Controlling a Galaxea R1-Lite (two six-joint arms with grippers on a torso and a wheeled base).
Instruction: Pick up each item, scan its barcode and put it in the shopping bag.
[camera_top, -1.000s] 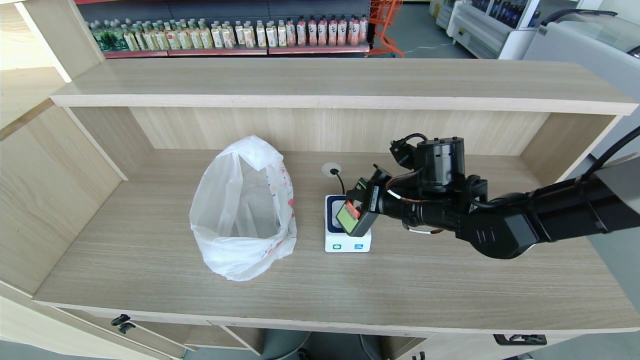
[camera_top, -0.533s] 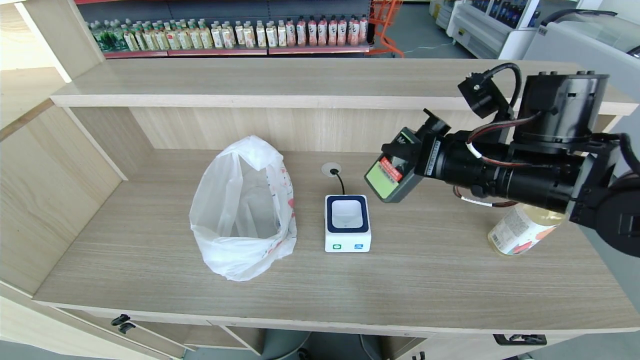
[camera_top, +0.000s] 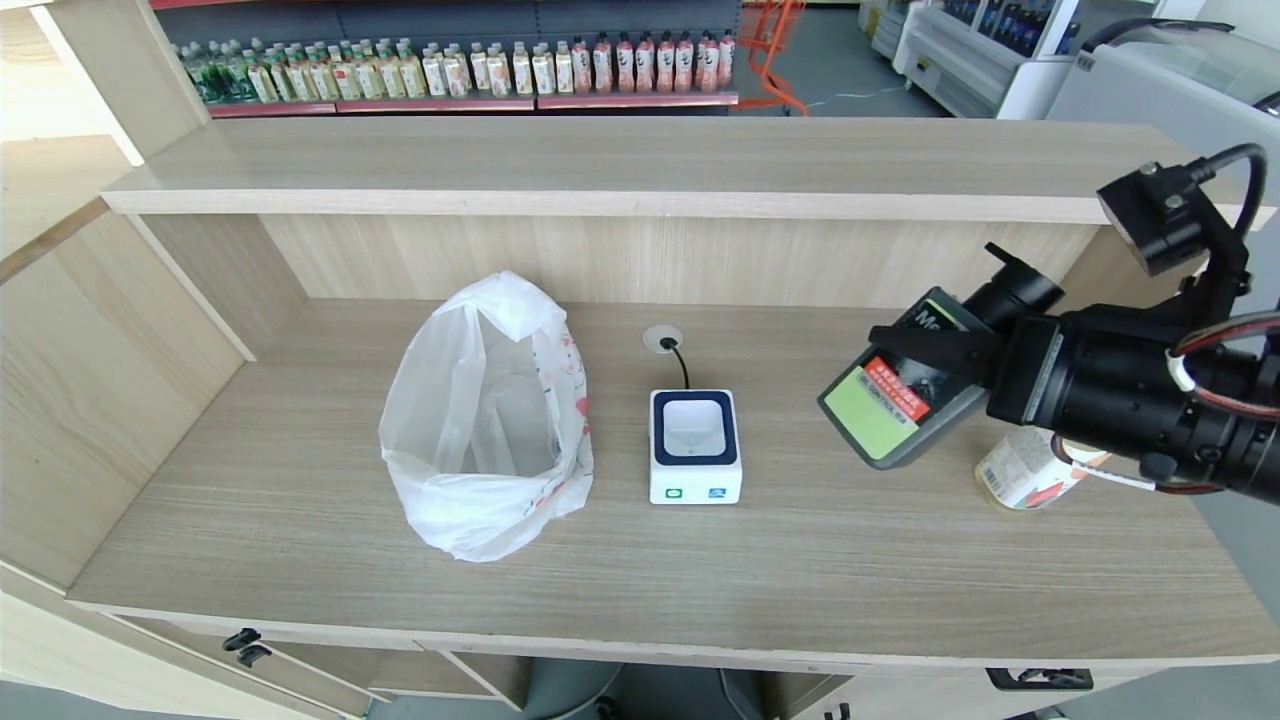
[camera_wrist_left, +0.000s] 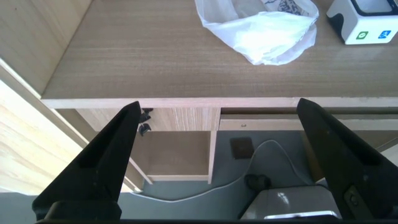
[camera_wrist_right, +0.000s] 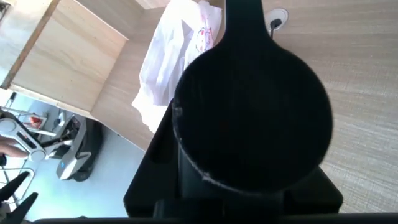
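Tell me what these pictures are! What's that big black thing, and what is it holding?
It's a robot working as a shop cashier. The big picture comes from a camera on its head, looking down at a wooden counter. The other two come from cameras on its wrists. The black thing is its right arm; the right gripper holds a dark tub with a green and red label in the air. On the counter are a white shopping bag, a small scanner box and a bottle partly behind the arm. The left gripper hangs open by the counter's front edge, empty.
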